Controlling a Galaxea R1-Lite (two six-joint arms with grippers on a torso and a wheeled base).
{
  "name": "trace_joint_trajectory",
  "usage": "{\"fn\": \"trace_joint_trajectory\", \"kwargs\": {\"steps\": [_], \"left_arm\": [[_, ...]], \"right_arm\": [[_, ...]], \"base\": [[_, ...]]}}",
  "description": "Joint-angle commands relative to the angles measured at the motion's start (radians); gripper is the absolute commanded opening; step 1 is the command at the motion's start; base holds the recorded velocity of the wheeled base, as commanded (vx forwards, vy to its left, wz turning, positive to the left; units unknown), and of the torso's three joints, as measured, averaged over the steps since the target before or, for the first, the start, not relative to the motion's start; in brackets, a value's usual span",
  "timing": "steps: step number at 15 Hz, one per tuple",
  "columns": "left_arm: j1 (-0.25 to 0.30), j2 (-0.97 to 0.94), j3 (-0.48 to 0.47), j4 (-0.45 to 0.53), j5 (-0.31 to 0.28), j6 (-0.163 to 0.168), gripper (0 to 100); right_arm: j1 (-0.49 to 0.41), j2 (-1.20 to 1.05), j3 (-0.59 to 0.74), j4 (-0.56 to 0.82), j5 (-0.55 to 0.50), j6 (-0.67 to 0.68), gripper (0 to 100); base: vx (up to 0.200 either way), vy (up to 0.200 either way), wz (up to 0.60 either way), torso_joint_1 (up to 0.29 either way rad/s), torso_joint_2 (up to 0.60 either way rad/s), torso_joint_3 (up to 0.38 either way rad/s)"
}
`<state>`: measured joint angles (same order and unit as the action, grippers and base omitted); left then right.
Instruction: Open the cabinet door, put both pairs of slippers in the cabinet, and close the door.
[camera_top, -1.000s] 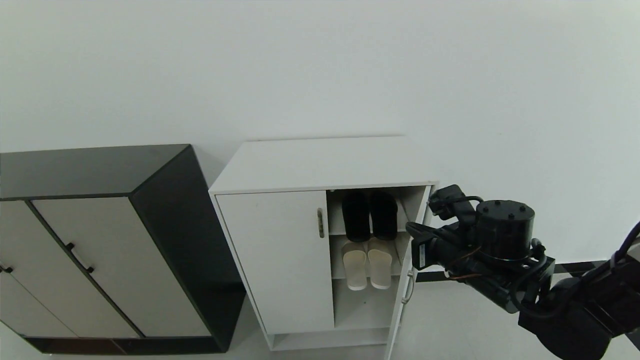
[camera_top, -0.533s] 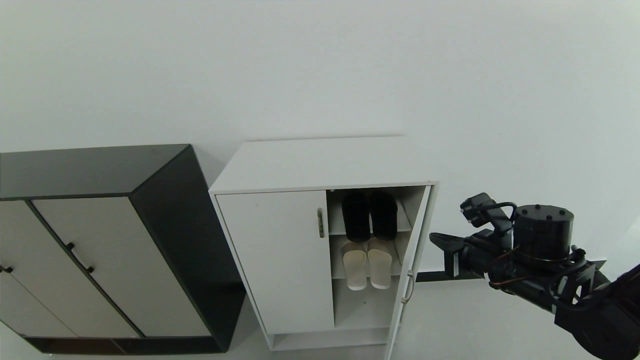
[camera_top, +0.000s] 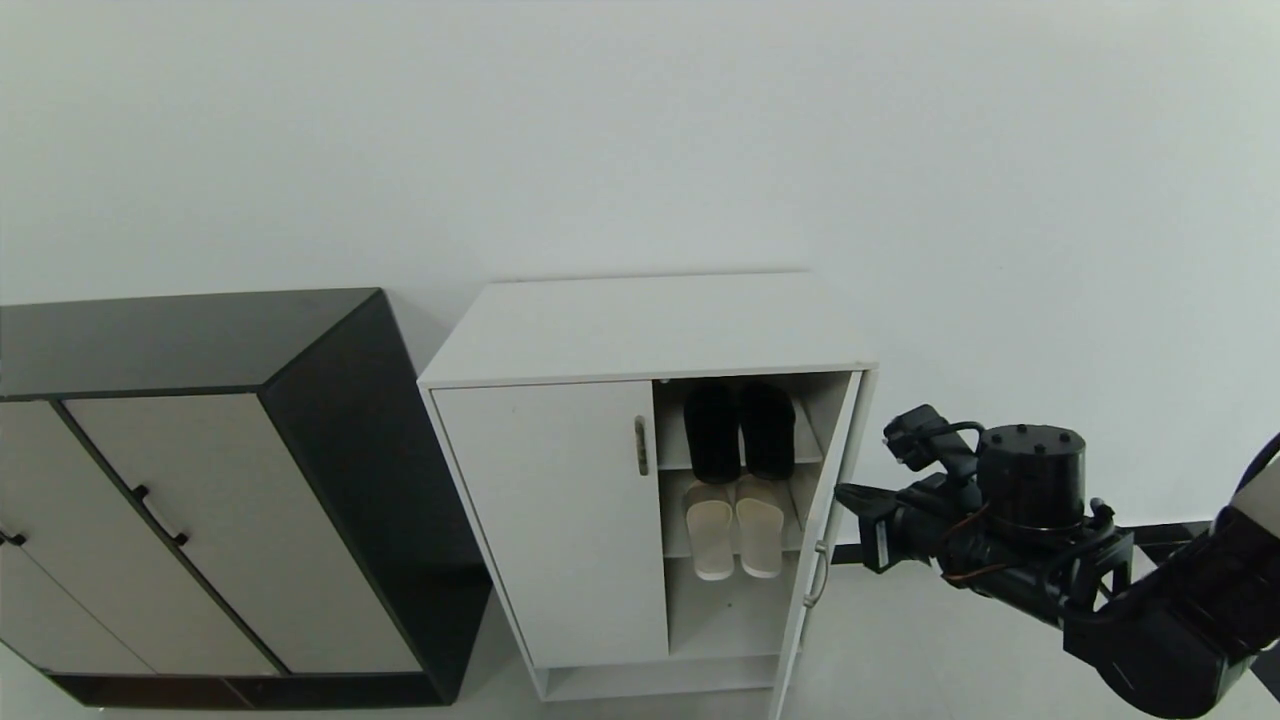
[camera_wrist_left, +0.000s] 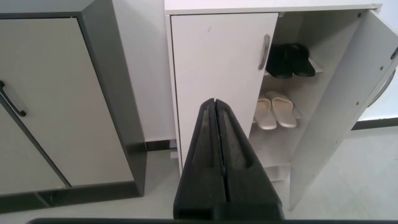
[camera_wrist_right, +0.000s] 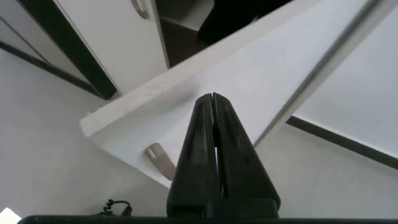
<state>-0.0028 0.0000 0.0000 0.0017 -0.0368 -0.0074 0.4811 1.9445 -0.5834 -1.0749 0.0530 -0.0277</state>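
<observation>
The clenched, empty right pincer (camera_top: 848, 492) hangs just outside the open white cabinet door (camera_top: 836, 450), whose upright panel lies at its 9 o'clock

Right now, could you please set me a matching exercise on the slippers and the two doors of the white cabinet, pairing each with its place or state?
Things:
1. black slippers
2. pale slippers
3. left door
4. right door

Place or state:
A. swung open
B. shut
C. on the top shelf
D. on the second shelf

Pairs: 1-C, 2-D, 3-B, 4-A.
</observation>
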Motion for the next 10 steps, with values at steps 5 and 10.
{"fn": "trace_joint_trajectory", "kwargs": {"steps": [5,10], "left_arm": [[0.000,0.002,0.000,0.000,0.000,0.000,0],[0.000,0.002,0.000,0.000,0.000,0.000,0]], "right_arm": [[0.063,0.106,-0.047,-0.178,-0.005,0.098,0],[0.053,0.034,0.102,-0.247,0.199,0.098,0]], "base": [[0.000,0.000,0.00,0.000,0.00,0.000],[0.000,0.000,0.00,0.000,0.00,0.000]]}}
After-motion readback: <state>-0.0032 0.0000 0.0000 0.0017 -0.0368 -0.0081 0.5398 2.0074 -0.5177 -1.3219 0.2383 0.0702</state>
